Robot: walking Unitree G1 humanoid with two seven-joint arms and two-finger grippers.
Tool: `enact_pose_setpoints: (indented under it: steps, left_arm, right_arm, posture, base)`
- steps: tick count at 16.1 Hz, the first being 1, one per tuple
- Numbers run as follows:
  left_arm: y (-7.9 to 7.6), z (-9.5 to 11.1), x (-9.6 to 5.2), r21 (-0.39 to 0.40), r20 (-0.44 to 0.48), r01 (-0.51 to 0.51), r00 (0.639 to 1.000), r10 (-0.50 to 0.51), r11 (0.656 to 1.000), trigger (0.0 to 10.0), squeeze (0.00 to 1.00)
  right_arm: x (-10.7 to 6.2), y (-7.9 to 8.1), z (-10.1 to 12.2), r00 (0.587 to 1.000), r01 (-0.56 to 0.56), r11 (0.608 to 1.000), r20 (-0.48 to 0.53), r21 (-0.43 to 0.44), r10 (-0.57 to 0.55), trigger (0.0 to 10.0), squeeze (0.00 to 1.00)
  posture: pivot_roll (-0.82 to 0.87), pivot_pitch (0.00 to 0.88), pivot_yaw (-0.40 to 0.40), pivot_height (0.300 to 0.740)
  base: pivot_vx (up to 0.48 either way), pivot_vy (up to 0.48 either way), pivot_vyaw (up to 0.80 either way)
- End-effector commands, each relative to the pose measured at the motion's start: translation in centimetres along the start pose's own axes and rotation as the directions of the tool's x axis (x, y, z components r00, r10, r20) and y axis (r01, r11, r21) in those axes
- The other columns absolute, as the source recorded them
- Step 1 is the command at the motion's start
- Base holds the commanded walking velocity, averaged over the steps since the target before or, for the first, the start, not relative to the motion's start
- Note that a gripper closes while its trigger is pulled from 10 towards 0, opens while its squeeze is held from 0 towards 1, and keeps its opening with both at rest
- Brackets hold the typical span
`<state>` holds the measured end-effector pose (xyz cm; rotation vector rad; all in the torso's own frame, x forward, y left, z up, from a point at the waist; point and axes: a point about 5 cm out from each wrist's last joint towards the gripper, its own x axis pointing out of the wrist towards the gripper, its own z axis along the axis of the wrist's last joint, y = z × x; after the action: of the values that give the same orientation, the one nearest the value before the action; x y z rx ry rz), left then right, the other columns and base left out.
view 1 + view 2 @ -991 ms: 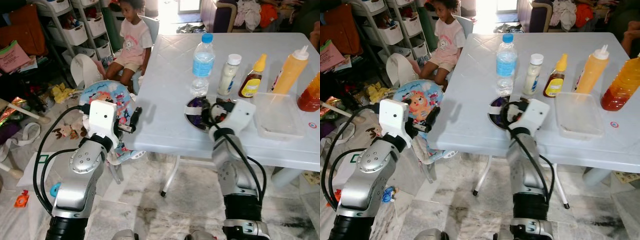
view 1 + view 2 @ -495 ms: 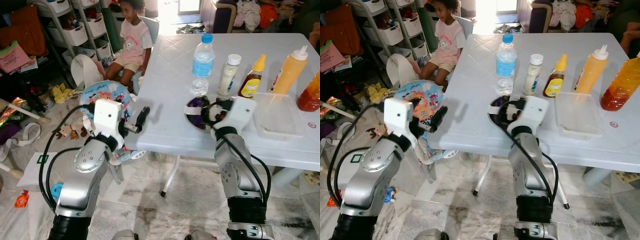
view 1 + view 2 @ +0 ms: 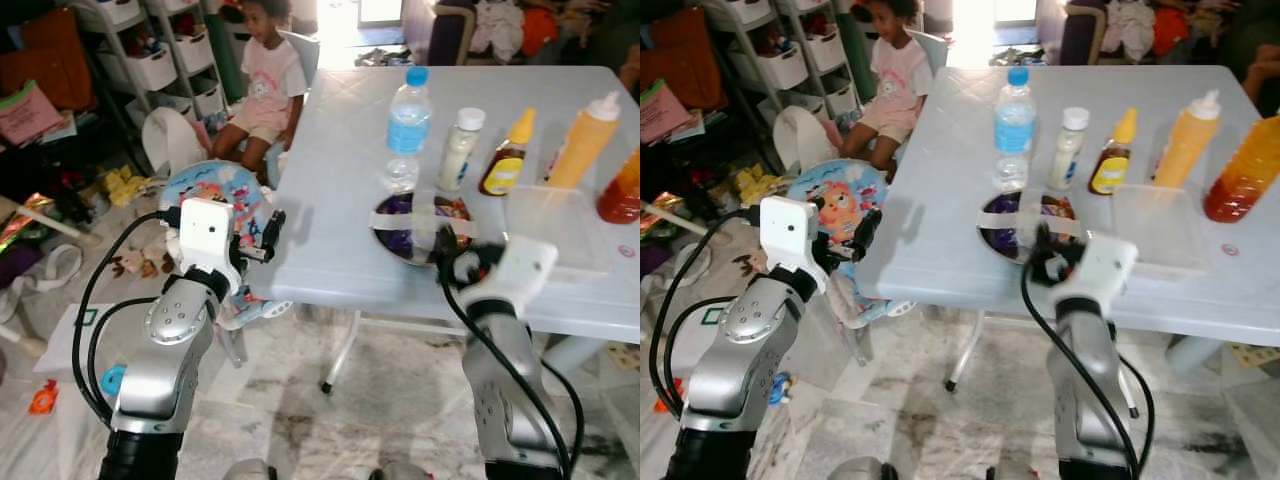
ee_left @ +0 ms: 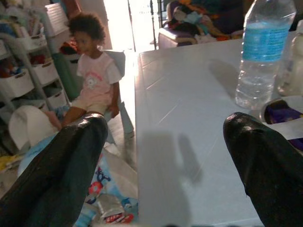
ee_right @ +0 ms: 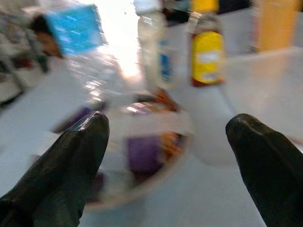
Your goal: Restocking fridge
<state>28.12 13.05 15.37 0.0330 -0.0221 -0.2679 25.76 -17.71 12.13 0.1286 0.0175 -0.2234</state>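
A round shallow bowl (image 3: pixel 418 227) sits near the front edge of the white desk (image 3: pixel 330 150), covered in clear film with two crossed strips of pale tape across the top; through the film purple and orange-brown contents show, too indistinct to name. Just behind it stands a clear water bottle (image 3: pixel 406 128) with a blue cap and blue label, and in a row beside that a small white bottle (image 3: pixel 458 148), a squeeze bottle of amber sauce with a yellow cap (image 3: pixel 501 155), a taller yellow-orange squeeze bottle (image 3: pixel 579 141) and, at the edge of the head views, a bottle of reddish-orange liquid (image 3: pixel 620 188). A clear plastic lidded container (image 3: pixel 552 225) lies flat next to the bowl. The right pincer (image 3: pixel 452 262) hovers at the bowl's near rim, on the side nearest the robot, released — in the right wrist view its two black fingers (image 5: pixel 71 165) stand wide apart with the blurred bowl between them and nothing held. The left pincer (image 3: pixel 268 232) is raised off the desk's left corner, beside the edge and not touching it — its fingers (image 4: pixel 61 170) are likewise spread and empty, looking along the desk toward the water bottle. Past that corner a child in a pink shirt (image 3: pixel 266 80) sits on a chair, with a cartoon-printed round seat (image 3: pixel 208 190) nearer the robot, white storage drawers (image 3: pixel 150 50) behind, and clothes and toys scattered on the floor (image 3: pixel 60 250).
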Motion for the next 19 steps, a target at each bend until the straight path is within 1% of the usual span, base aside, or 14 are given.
enact_pose_setpoints:
  steps: [1, 2, 3, 4, 5, 7, 8, 10, 11, 13, 14, 15, 16, 19]
  left_arm:
    - [0.2, 0.5, 0.5, 0.008, 0.013, -0.001, 1.000, 0.001, 1.000, 10.0, 0.00]
    - [-0.1, 0.6, 0.7, -0.007, 0.012, 0.032, 0.999, -0.032, 0.999, 10.0, 0.00]
    - [-0.4, 0.4, 1.0, -0.019, 0.000, 0.068, 0.998, -0.068, 0.997, 10.0, 0.00]
    - [-0.5, 0.3, 1.1, -0.020, -0.002, 0.075, 0.997, -0.075, 0.997, 10.0, 0.00]
    - [-0.7, 0.4, 1.4, -0.021, 0.002, 0.078, 0.997, -0.078, 0.997, 10.0, 0.00]
    - [-0.6, 0.6, 1.6, -0.018, 0.010, 0.075, 0.997, -0.075, 0.997, 10.0, 0.00]
    - [-0.5, 0.7, 1.7, -0.017, 0.013, 0.070, 0.997, -0.070, 0.997, 10.0, 0.00]
    - [-0.5, 1.0, 1.5, -0.016, 0.023, 0.083, 0.996, -0.082, 0.996, 10.0, 0.00]
    - [-0.6, 0.9, 1.3, -0.005, 0.024, 0.093, 0.995, -0.093, 0.996, 10.0, 0.00]
    - [-0.7, 0.6, 0.9, 0.015, 0.008, 0.114, 0.993, -0.114, 0.993, 10.0, 0.00]
    - [-0.7, 0.6, 0.8, 0.019, 0.008, 0.114, 0.993, -0.115, 0.993, 10.0, 0.00]
    - [-0.7, 0.5, 0.8, 0.024, 0.006, 0.116, 0.993, -0.116, 0.993, 10.0, 0.00]
    - [-0.7, 0.5, 0.8, 0.027, 0.005, 0.117, 0.993, -0.118, 0.993, 10.0, 0.00]
    - [-0.9, 0.7, 0.6, 0.049, 0.005, 0.143, 0.990, -0.143, 0.989, 10.0, 0.00]
  right_arm:
    - [0.2, 0.8, 1.6, 0.998, 0.009, 0.999, 0.066, -0.053, -0.005, 10.0, 0.00]
    - [0.5, 1.3, 2.7, 0.991, 0.012, 0.988, 0.137, -0.153, 0.009, 10.0, 0.00]
    - [0.9, 1.8, 2.5, 0.992, 0.005, 0.978, 0.122, -0.210, 0.021, 10.0, 0.00]
    - [1.0, 1.6, 2.2, 0.995, 0.010, 0.984, 0.097, -0.180, 0.008, 10.0, 0.00]
    - [1.1, 0.9, 1.8, 0.997, 0.057, 0.989, 0.061, -0.133, -0.050, 10.0, 0.00]
    - [1.4, 0.8, 2.0, 0.997, 0.050, 0.988, 0.069, -0.146, -0.041, 10.0, 0.00]
    - [1.7, 0.8, 2.0, 0.997, 0.055, 0.989, 0.064, -0.137, -0.046, 10.0, 0.00]
    - [2.3, 1.1, 2.1, 0.998, 0.053, 0.991, 0.042, -0.120, -0.048, 10.0, 0.00]
    - [2.6, 1.7, 1.9, 0.998, 0.051, 0.989, 0.034, -0.142, -0.047, 10.0, 0.00]
    - [3.1, 2.5, 1.4, 0.999, 0.051, 0.998, -0.016, -0.043, -0.051, 10.0, 0.00]
    - [3.3, 2.8, 1.3, 0.999, 0.043, 0.999, -0.027, -0.016, -0.044, 10.0, 0.00]
    - [3.7, 3.3, 1.2, 0.999, 0.020, 0.999, -0.040, 0.041, -0.019, 10.0, 0.00]
    - [3.8, 3.4, 1.1, 0.999, 0.015, 0.999, -0.043, 0.045, -0.013, 10.0, 0.00]
    - [4.8, 4.0, 0.6, 0.997, 0.022, 0.995, -0.076, 0.102, -0.014, 10.0, 0.00]
  posture:
    - [-0.09, 0.000, 0.116, 0.740]
    - [-0.10, 0.000, 0.128, 0.740]
    - [-0.11, 0.000, 0.136, 0.740]
    - [-0.11, 0.000, 0.141, 0.740]
    - [-0.11, 0.000, 0.140, 0.740]
    - [-0.11, 0.000, 0.137, 0.740]
    - [-0.10, 0.000, 0.132, 0.740]
    - [-0.09, 0.000, 0.128, 0.740]
    - [-0.09, 0.000, 0.133, 0.740]
    - [-0.08, 0.000, 0.134, 0.740]
    - [-0.08, 0.000, 0.136, 0.740]
    - [-0.07, 0.000, 0.136, 0.740]
    - [-0.07, 0.000, 0.132, 0.740]
    - [-0.05, 0.000, 0.128, 0.740]
  base:
    - [0.000, 0.000, 0.00]
    - [0.000, 0.000, 0.00]
    - [0.000, 0.000, -0.73]
    - [0.000, 0.000, -0.78]
    - [0.000, 0.000, -0.77]
    - [0.000, 0.000, -0.77]
    - [0.000, 0.000, -0.79]
    - [0.000, 0.000, -0.80]
    - [0.000, 0.000, 0.00]
    - [0.000, 0.000, 0.00]
    - [0.000, 0.000, 0.00]
    - [0.000, 0.000, 0.00]
    - [0.000, 0.000, 0.00]
    - [0.000, 0.000, 0.00]
